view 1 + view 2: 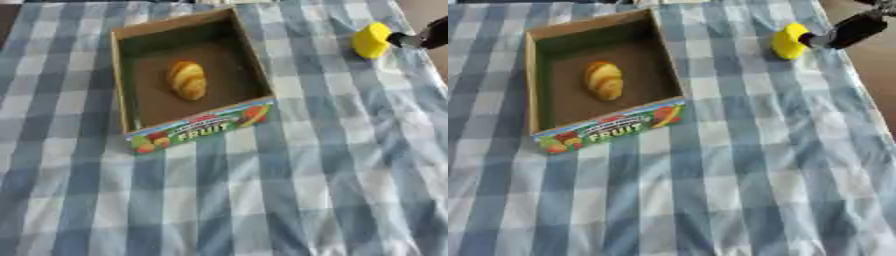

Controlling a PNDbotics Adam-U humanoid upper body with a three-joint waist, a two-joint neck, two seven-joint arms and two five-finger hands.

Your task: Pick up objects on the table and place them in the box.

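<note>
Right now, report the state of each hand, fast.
Left hand: not in view.
Right hand: at the yellow object near the table's right edge; whether its fingers are open or shut cannot be told.

tablecloth (289, 200): blue-white check
box (194, 127): brown card, colourful fruit print, "FRUIT" in white
pastry (187, 80): golden-brown, striped
object at 2 o'clock (371, 40): yellow

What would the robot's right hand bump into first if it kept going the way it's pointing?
Probably the yellow object right at the tip of the right hand; they look touching already. Farther along sits the box.
</note>
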